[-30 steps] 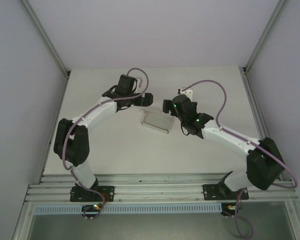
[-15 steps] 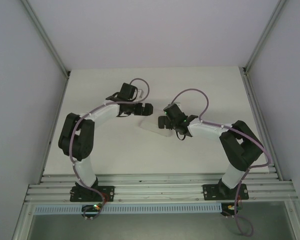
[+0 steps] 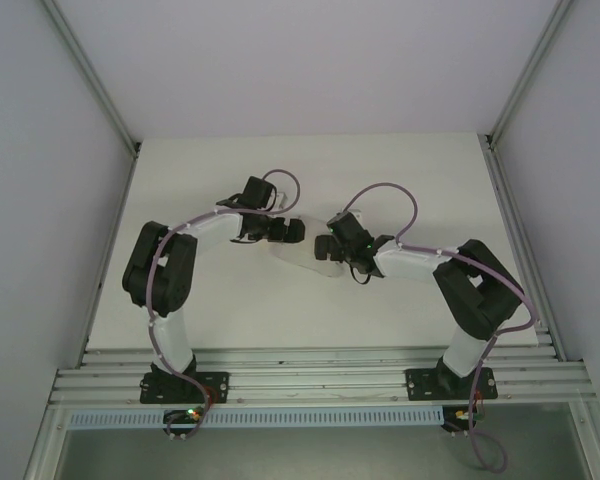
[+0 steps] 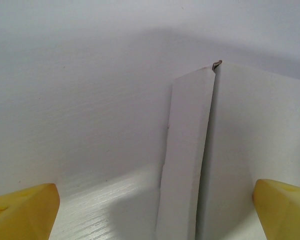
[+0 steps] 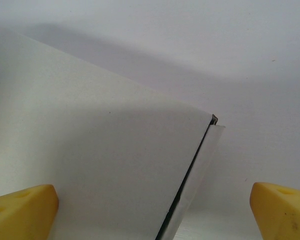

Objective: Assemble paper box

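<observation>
The white table [image 3: 200, 300] spreads between pale walls, and the 2 arms bend inward over it from the near rail, the left arm [image 3: 165, 265] from the left and the right arm [image 3: 460, 285] from the right. The paper box [image 3: 302, 253] lies near the middle of the table, between the 2 wrists and partly covered by them. The left gripper [image 3: 290, 231] sits low at the box's left end and the right gripper [image 3: 325, 245] at its right end, their heads close together. In the left wrist view the left gripper [image 4: 155, 207] has its jaws spread wide, with the box [image 4: 250, 150] and its narrow side flap [image 4: 187, 150] between the yellow fingertips [image 4: 25, 210]. In the right wrist view the right gripper [image 5: 152, 210] is likewise spread wide, the box's broad panel [image 5: 105, 155] reaching its left fingertip [image 5: 22, 207]; I cannot tell whether they touch. A thin dark gap [image 5: 187, 175] runs between that panel and a narrow flap.
</observation>
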`<control>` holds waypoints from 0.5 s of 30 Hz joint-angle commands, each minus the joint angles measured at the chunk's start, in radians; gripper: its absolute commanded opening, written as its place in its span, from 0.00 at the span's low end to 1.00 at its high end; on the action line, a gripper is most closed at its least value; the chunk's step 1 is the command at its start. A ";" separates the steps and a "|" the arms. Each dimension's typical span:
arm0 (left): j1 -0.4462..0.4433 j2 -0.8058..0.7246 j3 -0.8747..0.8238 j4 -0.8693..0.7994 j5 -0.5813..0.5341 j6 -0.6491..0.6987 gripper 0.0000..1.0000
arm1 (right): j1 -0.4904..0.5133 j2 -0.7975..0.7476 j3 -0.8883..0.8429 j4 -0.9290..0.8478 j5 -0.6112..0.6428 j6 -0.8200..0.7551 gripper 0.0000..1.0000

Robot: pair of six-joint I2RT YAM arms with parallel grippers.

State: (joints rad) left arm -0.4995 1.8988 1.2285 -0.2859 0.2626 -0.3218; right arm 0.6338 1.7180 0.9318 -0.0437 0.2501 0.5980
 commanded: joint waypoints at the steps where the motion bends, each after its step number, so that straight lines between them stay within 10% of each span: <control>1: 0.000 -0.055 0.007 -0.002 -0.005 0.008 1.00 | 0.028 -0.064 0.005 -0.106 -0.007 -0.011 0.99; 15: 0.020 -0.180 -0.033 0.032 0.003 0.045 1.00 | -0.001 -0.242 -0.018 -0.242 -0.009 0.054 1.00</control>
State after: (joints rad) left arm -0.4942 1.6894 1.2064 -0.2577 0.2291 -0.3069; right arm 0.6483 1.5200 0.9367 -0.2150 0.2466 0.5850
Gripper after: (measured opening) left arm 0.999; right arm 0.995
